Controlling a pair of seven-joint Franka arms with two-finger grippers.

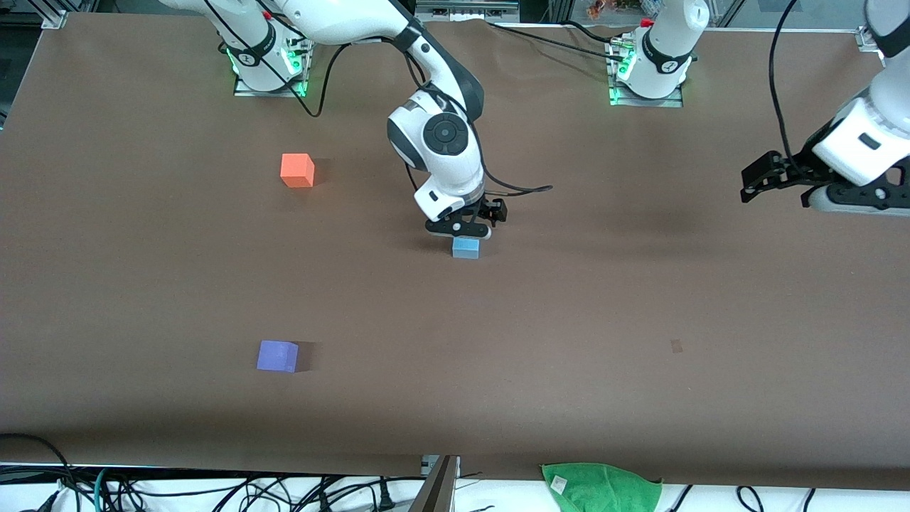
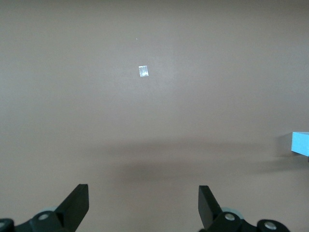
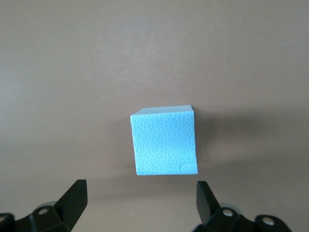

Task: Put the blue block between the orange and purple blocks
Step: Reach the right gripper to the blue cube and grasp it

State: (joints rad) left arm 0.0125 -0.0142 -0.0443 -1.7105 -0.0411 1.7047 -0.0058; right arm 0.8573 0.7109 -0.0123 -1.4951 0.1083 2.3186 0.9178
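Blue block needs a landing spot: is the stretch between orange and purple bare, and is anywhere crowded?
Yes. The table lies bare between the orange block and the purple block. The only crowding is mid-table, where the right gripper hangs with open jaws over the blue block. The left gripper waits, open, over the left arm's end.

Bare tabletop (image 1: 569, 341) lies between the orange block (image 1: 297, 171) and the purple block (image 1: 277, 356), which sit well apart. The blue block (image 1: 466, 247) sits under the right hand (image 1: 461, 229), whose fingers are spread wide. The left hand (image 1: 771, 179), spread too, hangs over bare tabletop at its own end.
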